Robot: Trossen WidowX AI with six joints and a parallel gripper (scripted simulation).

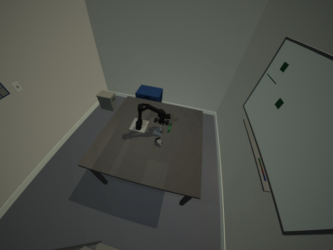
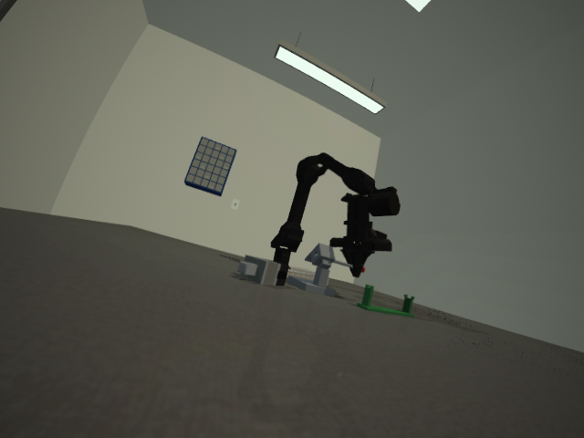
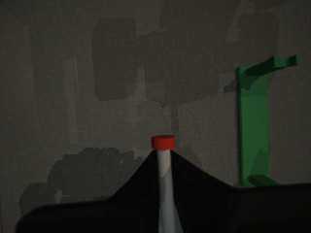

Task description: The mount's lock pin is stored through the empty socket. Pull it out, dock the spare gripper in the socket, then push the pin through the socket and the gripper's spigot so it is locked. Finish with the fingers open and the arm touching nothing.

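The lock pin [image 3: 166, 194] [image 2: 342, 263] is a thin pale rod with a red head. My gripper [image 3: 161, 154] [image 2: 357, 273] is shut on the pin just behind the head. In the exterior view, the shaft runs from the fingers to the socket head of the grey-blue mount [image 2: 321, 277] [image 1: 156, 132]; how deep its far end sits is hidden. The spare gripper [image 2: 269, 272] [image 1: 159, 140], a grey block with a smaller pale spigot-like end, lies on the table, apart from the mount and my gripper.
A green cradle [image 1: 169, 128] [image 2: 385, 309] [image 3: 254, 131] with two notched uprights stands on the table [image 1: 177, 161] beside the mount, close to my gripper. The arm's base stands on a white plate [image 1: 144, 129] on the mount's other side.
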